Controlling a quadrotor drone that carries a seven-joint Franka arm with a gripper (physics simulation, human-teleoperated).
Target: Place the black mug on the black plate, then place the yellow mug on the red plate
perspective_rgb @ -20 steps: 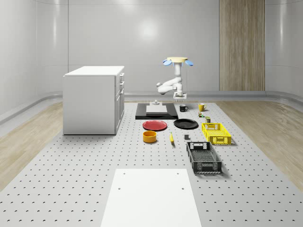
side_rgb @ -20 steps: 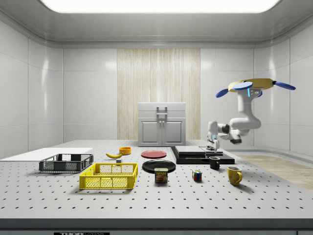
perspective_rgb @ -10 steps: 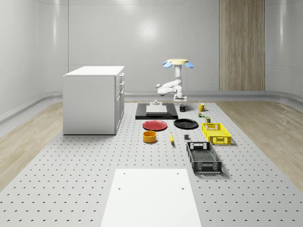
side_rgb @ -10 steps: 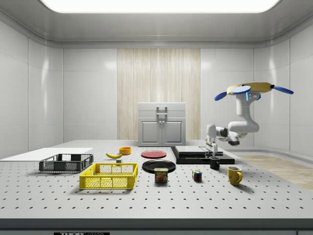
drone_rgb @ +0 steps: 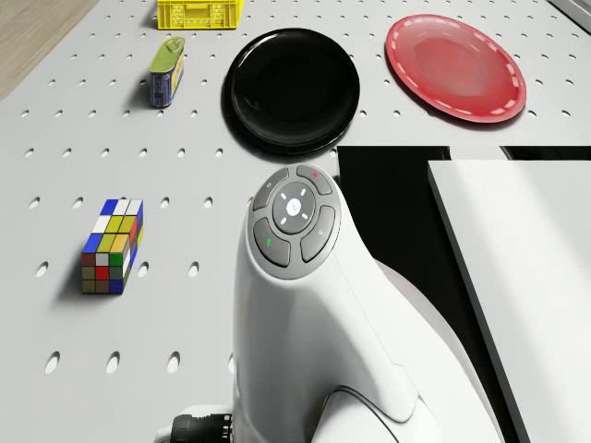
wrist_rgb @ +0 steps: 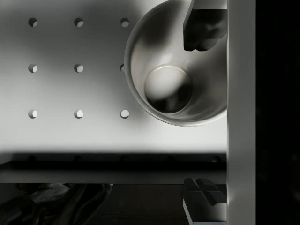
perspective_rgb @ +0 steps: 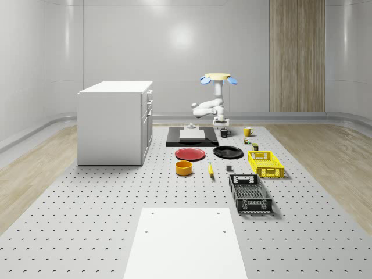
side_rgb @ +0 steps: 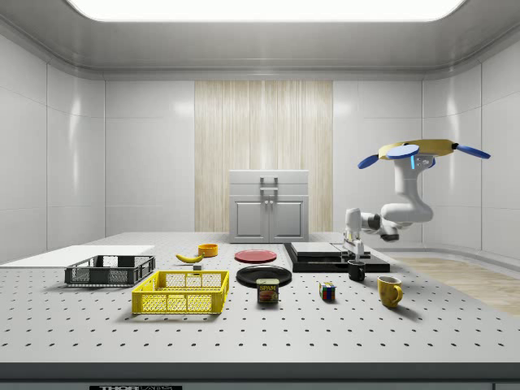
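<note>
While the black mug (side_rgb: pixel 356 270) stands on the bench (perspective_rgb: pixel 87 221) at the side view's right, beside the black slab (side_rgb: pixel 325 258), neither step is done. We hover above it, tool (wrist_rgb: pixel 204 115) spread, one finger inside its rim. Black plate (drone_rgb: pixel 291 89) and red plate (drone_rgb: pixel 454 66) lie bare; the yellow mug (side_rgb: pixel 389 291) waits nearby.
</note>
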